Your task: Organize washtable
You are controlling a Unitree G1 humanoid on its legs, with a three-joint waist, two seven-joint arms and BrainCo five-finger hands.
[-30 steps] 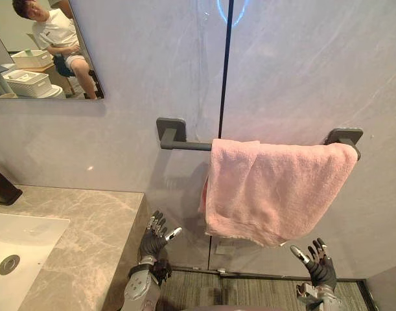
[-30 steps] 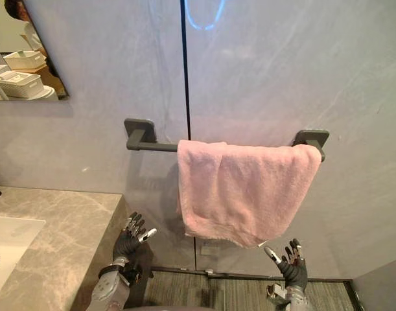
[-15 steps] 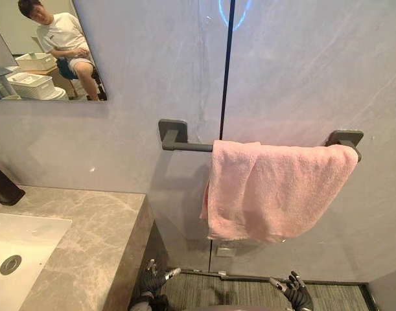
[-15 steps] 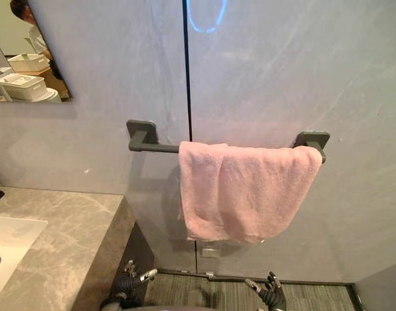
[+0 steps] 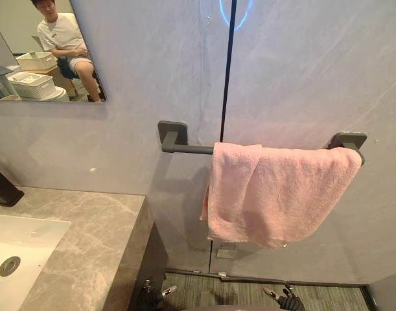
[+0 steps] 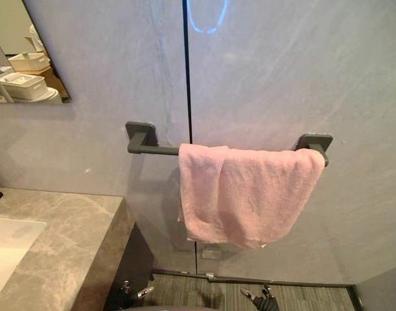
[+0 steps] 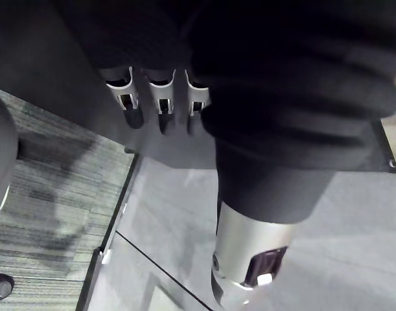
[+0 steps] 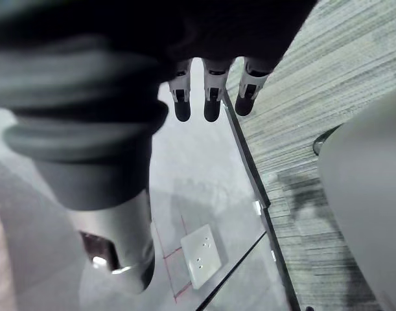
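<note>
Below the pink towel on its bar, the left hand and right hand had dropped away, fingers loose and empty; hanging seemed finished

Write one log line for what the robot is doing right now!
pink towel: draped over rail | left hand: low, open, empty | right hand: low, open, empty
</note>
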